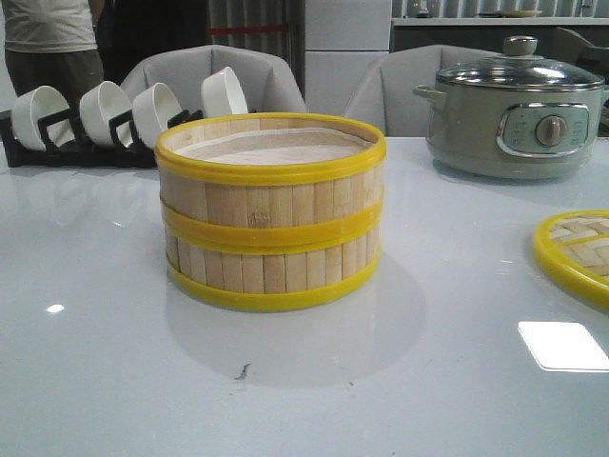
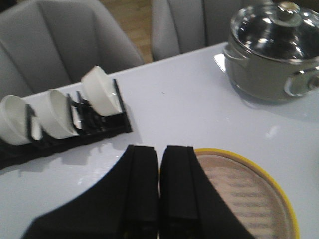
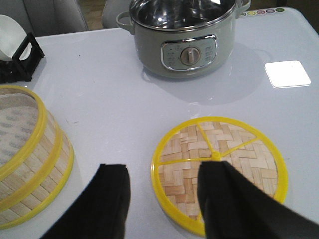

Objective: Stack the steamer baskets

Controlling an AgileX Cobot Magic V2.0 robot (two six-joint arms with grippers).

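Resting stacked on table: steamer baskets

Grey-green pot, woven lid — white bowls racked behind.

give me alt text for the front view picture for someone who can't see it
Two steamer baskets stand stacked, one on the other, mid-table. Behind: a rack of white bowls at left, an electric pot at right. A woven lid lies at the right edge.
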